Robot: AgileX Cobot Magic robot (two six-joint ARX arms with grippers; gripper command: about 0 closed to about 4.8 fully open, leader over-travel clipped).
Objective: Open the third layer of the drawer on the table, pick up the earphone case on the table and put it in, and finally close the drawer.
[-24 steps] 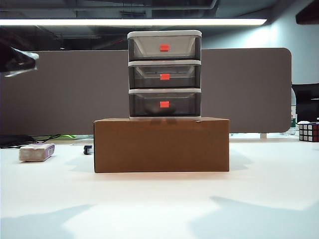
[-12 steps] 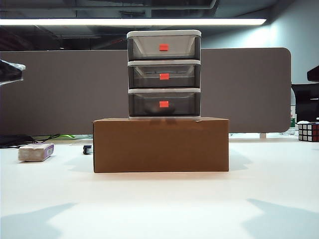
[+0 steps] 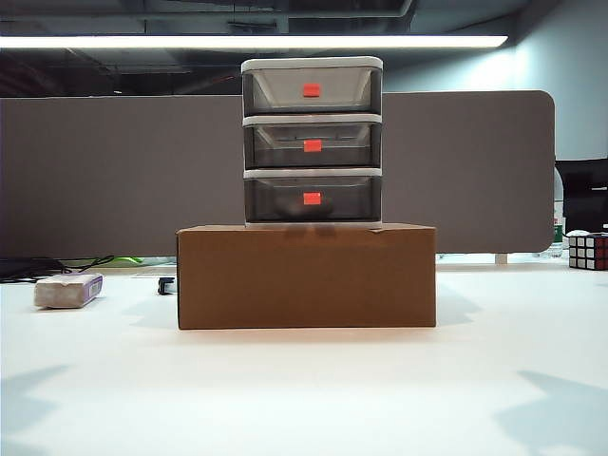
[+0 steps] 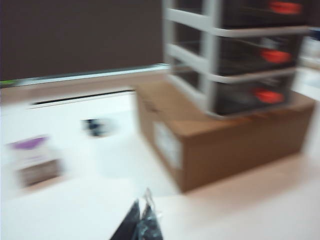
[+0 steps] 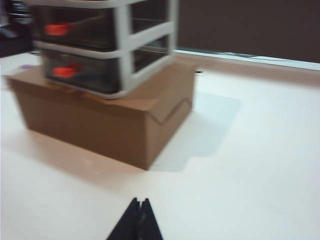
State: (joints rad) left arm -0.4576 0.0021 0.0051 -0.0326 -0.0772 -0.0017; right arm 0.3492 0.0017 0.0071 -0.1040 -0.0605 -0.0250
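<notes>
I see my left gripper (image 4: pixel 141 220) and right gripper (image 5: pixel 138 220) each hanging above the tabletop, fingers pressed together to a point, holding nothing.

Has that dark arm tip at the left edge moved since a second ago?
Yes. It sat left of the grey partition panel and has slid out past that edge; the left gripper, shut, now shows only in its wrist view.

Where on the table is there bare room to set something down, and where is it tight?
Bare table spans the whole front, before the cardboard box, and right of it toward the puzzle cube. Tighter left of the box: a purple-edged block and a small dark item. Left gripper and right gripper, both shut, hang above the front.
</notes>
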